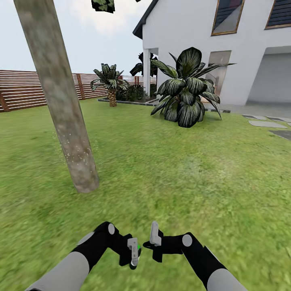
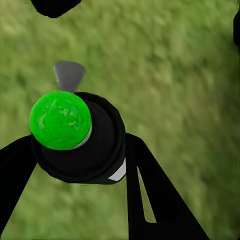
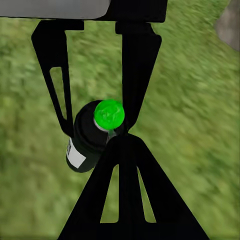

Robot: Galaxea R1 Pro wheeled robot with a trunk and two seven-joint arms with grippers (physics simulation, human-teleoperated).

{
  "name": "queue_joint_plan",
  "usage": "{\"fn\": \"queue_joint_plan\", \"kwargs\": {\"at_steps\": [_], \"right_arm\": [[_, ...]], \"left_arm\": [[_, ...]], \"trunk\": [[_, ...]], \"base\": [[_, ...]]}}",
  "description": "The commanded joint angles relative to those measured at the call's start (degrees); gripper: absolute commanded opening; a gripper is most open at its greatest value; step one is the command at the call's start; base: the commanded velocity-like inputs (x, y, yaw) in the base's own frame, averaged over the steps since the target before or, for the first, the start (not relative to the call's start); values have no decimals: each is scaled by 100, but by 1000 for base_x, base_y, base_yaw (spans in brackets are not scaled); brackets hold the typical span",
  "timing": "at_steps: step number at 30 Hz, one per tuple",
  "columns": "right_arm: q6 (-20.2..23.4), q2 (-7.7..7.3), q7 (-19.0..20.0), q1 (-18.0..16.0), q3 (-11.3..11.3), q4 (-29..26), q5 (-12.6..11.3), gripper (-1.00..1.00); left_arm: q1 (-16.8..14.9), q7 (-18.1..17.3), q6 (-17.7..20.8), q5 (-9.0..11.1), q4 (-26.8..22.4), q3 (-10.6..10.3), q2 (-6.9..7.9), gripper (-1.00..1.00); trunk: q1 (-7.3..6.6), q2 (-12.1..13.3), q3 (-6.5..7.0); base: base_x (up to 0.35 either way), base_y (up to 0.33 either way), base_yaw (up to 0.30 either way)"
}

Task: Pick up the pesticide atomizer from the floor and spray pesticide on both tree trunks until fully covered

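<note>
The pesticide atomizer [image 1: 136, 255], a small dark bottle with a bright green top and a white label, sits low in front of me with my left gripper [image 1: 133, 252] shut on it. In the left wrist view the atomizer [image 2: 75, 135] fills the gap of the left gripper [image 2: 80, 150]. My right gripper [image 1: 154, 233] is shut and empty, just right of the bottle and apart from it. The right wrist view looks past the right gripper [image 3: 122, 142] at the held atomizer [image 3: 90, 142]. A leaning grey-beige tree trunk [image 1: 60, 105] stands ahead on the left. White pesticide specks [image 1: 74, 155] dot its lower part.
Grass floor [image 1: 182, 182] spreads all around. A broad dark-leaved plant [image 1: 186, 89] and a short palm [image 1: 111, 83] stand farther back, before a white house [image 1: 242, 60]. A slatted wooden fence [image 1: 24, 91] runs along the back left. Grey paving stones [image 1: 266, 124] lie far right.
</note>
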Motion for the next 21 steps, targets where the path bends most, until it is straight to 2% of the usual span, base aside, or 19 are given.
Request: {"fn": "queue_joint_plan", "kwargs": {"at_steps": [1, 21], "right_arm": [[-32, 1, 3, -2, -6, -6, 50, -100], [-30, 1, 1, -2, -6, -6, 52, -100]], "left_arm": [[-2, -20, 0, -28, -8, -2, -20, -100], [-11, -12, 0, -27, -17, -11, -112, -100]], "trunk": [[-1, -2, -5], [-1, -2, -5]], "base": [[0, 0, 0], [0, 0, 0]]}}
